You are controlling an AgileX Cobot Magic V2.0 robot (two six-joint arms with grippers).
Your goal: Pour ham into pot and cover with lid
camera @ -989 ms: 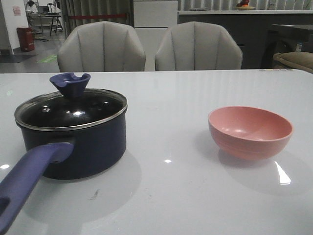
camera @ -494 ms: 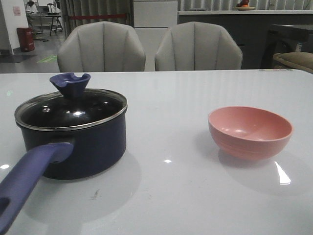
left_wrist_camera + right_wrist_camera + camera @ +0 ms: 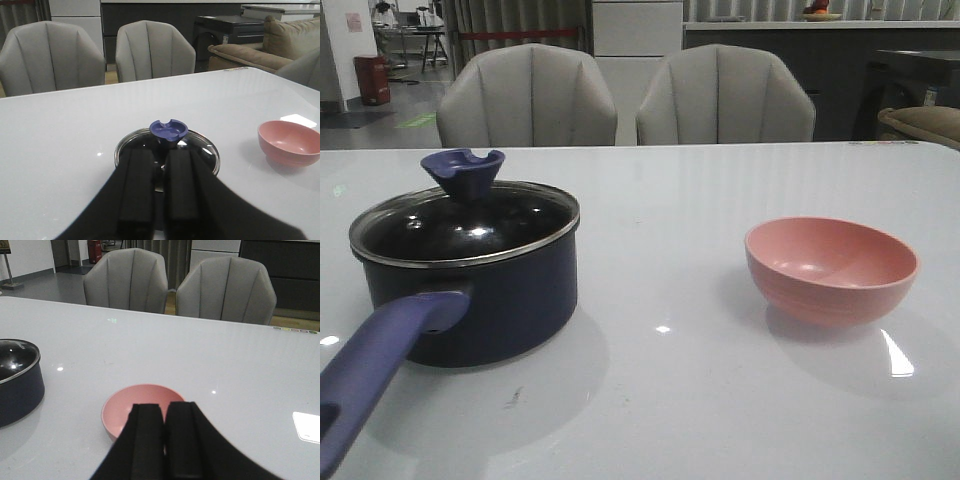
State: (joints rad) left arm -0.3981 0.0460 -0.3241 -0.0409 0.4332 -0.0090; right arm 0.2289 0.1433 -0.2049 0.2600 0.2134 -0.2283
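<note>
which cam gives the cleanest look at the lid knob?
Front view: the blue notched knob stands in full profile on the lid, unobstructed. The left wrist view shows the knob from above, with the left gripper just in front, hiding part of the lid. The right wrist view catches only the pot's edge, no knob.

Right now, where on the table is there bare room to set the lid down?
The widest bare patch lies between the pot and the pink bowl. The stretch behind both, toward the chairs, is bare too. The lid sits on the pot; nothing is crowded.
</note>
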